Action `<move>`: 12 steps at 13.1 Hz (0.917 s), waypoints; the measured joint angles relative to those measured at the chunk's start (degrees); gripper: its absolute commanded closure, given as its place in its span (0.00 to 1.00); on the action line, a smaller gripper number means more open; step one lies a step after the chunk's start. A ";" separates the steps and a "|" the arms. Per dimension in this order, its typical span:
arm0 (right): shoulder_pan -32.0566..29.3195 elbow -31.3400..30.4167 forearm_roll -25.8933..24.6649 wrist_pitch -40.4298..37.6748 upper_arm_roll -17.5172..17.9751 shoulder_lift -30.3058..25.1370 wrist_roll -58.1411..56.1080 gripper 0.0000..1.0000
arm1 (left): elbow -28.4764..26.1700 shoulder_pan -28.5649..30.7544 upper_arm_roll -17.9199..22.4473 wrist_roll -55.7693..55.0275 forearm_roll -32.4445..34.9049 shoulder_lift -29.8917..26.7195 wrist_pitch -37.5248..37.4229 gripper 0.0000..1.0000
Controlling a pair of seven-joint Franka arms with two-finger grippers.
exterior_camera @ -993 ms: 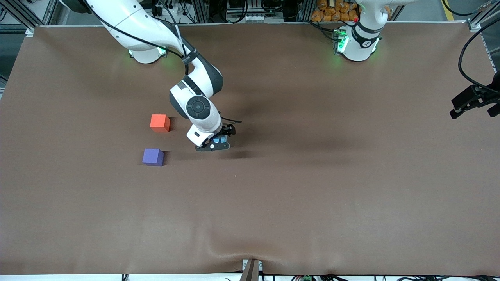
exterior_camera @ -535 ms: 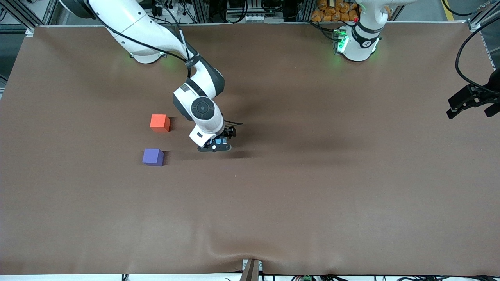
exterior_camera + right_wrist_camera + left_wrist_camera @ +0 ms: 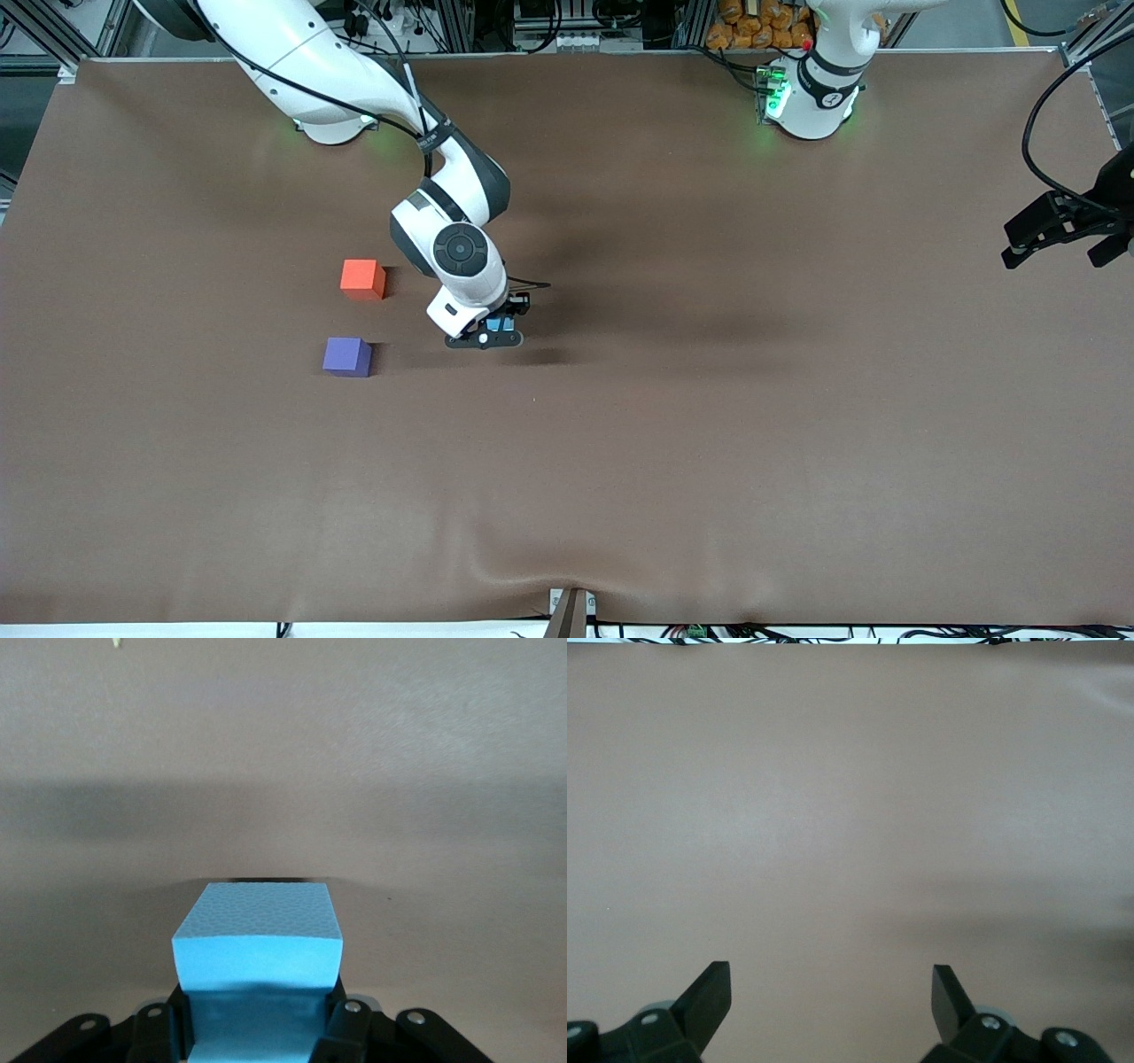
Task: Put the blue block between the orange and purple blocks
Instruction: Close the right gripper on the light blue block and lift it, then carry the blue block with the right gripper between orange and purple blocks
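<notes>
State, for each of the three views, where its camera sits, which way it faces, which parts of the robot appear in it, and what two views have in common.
Front view: high across the table, facing both bases; shows both arms, orange block, purple block.
Left wrist view: on the waiting left arm, looking down at bare table; left gripper open.
Right wrist view: on the right arm; right gripper shut on blue block.
Shared: front and right wrist views show the blue block.

Blue block (image 3: 257, 943) clamped in right end effector (image 3: 259, 1028), over brown table (image 3: 283, 744)
</notes>
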 measured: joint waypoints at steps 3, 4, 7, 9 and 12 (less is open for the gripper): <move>-0.78 0.86 0.00 -3.22 -0.34 -2.17 0.74 0.59 | 0.00 0.00 0.00 0.00 0.00 0.00 0.00 0.00; -1.51 0.87 0.00 -3.96 -0.39 -3.04 0.74 0.59 | 0.00 0.00 0.00 0.00 0.00 0.00 0.00 0.00; -3.87 0.84 0.00 -4.96 -0.40 -5.11 0.69 0.59 | 0.00 0.00 0.00 0.00 0.00 0.00 0.00 0.00; -4.95 0.74 0.01 -5.06 -0.37 -5.73 0.70 0.59 | 0.00 0.00 0.00 0.00 0.00 0.00 0.00 0.00; -7.29 0.09 0.57 -6.74 -0.34 -7.44 -2.22 0.59 | -0.01 0.00 -0.01 0.00 0.00 0.02 -0.01 0.00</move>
